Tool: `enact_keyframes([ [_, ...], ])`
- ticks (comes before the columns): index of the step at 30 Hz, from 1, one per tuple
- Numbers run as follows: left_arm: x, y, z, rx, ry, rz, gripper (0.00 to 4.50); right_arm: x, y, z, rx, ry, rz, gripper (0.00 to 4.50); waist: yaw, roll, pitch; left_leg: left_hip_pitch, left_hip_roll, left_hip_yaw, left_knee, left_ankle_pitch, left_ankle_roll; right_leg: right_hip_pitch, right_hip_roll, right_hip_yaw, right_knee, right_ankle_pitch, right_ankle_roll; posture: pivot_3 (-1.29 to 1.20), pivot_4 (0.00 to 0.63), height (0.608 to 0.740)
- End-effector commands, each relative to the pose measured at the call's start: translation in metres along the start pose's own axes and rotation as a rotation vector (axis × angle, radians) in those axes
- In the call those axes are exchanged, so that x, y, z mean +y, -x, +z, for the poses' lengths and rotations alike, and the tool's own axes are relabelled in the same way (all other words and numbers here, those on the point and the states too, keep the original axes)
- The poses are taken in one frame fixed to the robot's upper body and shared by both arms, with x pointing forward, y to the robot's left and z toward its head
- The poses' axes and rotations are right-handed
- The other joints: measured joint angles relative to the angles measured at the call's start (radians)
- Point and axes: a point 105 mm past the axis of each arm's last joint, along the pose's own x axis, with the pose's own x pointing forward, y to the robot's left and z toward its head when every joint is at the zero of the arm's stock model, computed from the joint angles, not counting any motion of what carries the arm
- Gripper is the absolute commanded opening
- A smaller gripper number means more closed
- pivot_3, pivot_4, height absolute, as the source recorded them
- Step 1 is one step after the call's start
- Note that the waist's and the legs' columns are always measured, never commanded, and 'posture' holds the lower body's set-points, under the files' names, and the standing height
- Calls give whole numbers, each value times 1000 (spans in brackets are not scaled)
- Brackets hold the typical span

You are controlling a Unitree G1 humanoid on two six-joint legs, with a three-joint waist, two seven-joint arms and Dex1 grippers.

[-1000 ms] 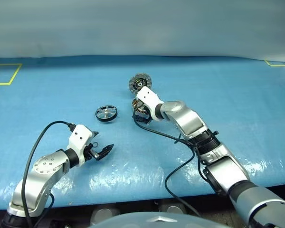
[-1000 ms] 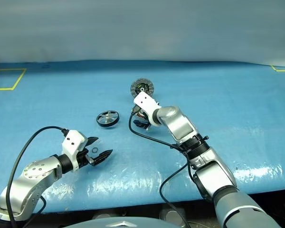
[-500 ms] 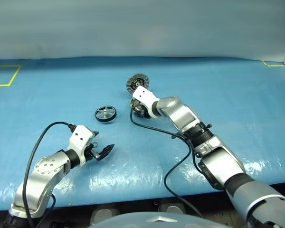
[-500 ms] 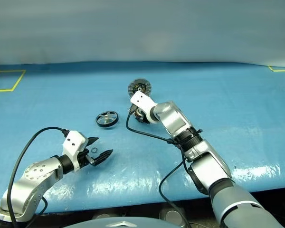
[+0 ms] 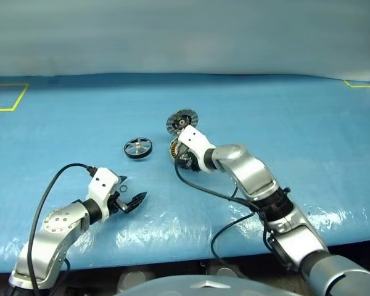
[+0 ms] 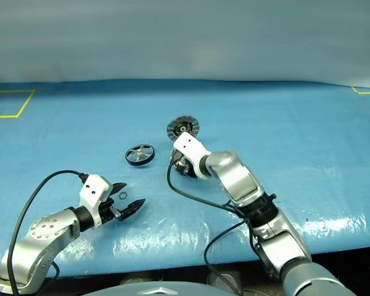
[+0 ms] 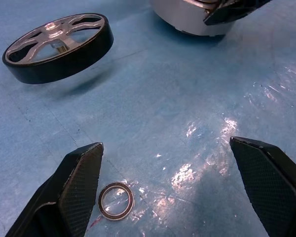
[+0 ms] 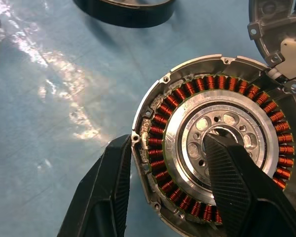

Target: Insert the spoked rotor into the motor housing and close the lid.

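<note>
Left wrist view puts your left gripper (image 7: 167,190) nearest you, low over the blue table cover (image 5: 308,129), its two black fingers spread wide and holding nothing. A small metal ring (image 7: 116,200) lies flat on the cover just beside one fingertip; you cannot tell whether it touches.

Farther out, the spoked rotor (image 5: 138,148) lies flat and alone on the cover, well apart from both grippers.

Beyond and to the right, your right gripper (image 8: 170,195) is pinching the wall of the motor housing (image 8: 187,94): one finger sits outside the rim, the other inside, on the silver hub within the ring of copper windings (image 8: 160,121).

Farthest from you, the lid (image 5: 181,121) stands swung open at the housing's far edge, dark inner face towards you. A yellow taped outline (image 5: 6,97) marks the far left of the cover.
</note>
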Motion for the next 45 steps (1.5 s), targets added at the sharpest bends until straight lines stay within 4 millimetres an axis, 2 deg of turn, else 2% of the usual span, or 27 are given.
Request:
enact_keyframes([
  [1, 4, 5, 8, -29, -24, 24, 4500, 33, 0, -26, 76, -117, 75, 1960, 1, 0, -3, 0, 0, 0, 0, 0, 0, 0, 0, 0, 0, 0, 0, 0, 150, 740],
  [8, 2, 5, 7, -31, -12, 19, 4500, 65, 8, -34, 65, -241, 74, 1960, 0, 0, -10, 0, 0, 0, 0, 0, 0, 0, 0, 0, 0, -3, -5, 0, 150, 740],
  [12, 1, 3, 8, -32, -11, 13, 4500, 73, 7, -36, 75, -259, 75, 1960, 0, -1, -11, 1, 1, 0, 0, 0, 0, 0, 0, -1, 0, -4, -5, 0, 150, 740],
  [16, 0, 3, 8, -30, -9, 9, 4500, 77, 7, -35, 74, -257, 71, 1960, -1, -1, -11, 1, 1, 0, 0, 0, 0, 0, 0, -1, 0, -4, -5, 0, 150, 740],
  [25, -1, 4, 5, -20, 0, 3, 4500, 82, 11, -11, 19, -228, 99, 1960, -3, -1, -11, 0, 3, 0, 0, 0, 0, -1, 2, -1, 0, -4, -5, 0, 150, 740],
  [32, -2, 2, 6, -21, -1, -1, 4500, 87, 9, -14, 54, -237, 133, 1960, -3, -1, -11, 1, 11, 0, 0, -3, -6, -1, 11, -1, 0, -6, -9, 0, 150, 740],
  [37, -2, 1, 7, -23, -1, -5, 4500, 86, 8, -11, 36, -229, 134, 3563, -3, 1, -11, 1, 14, 0, -1, -5, -8, -2, 15, -1, 1, -7, -11, 0, 150, 740],
  [40, -2, 1, 8, -24, -2, -7, 4500, 88, 12, 2, -22, -215, 160, 4472, -3, 1, -11, 1, 15, 0, 0, -5, -8, -2, 15, -1, 0, -7, -11, 0, 150, 740],
  [45, -2, 2, 10, -30, -4, -10, 4500, 82, 26, 24, -113, -179, 174, 4472, -4, 2, -9, 1, 15, 1, 0, -5, -8, -3, 15, -1, 1, -7, -11, 0, 150, 740],
])
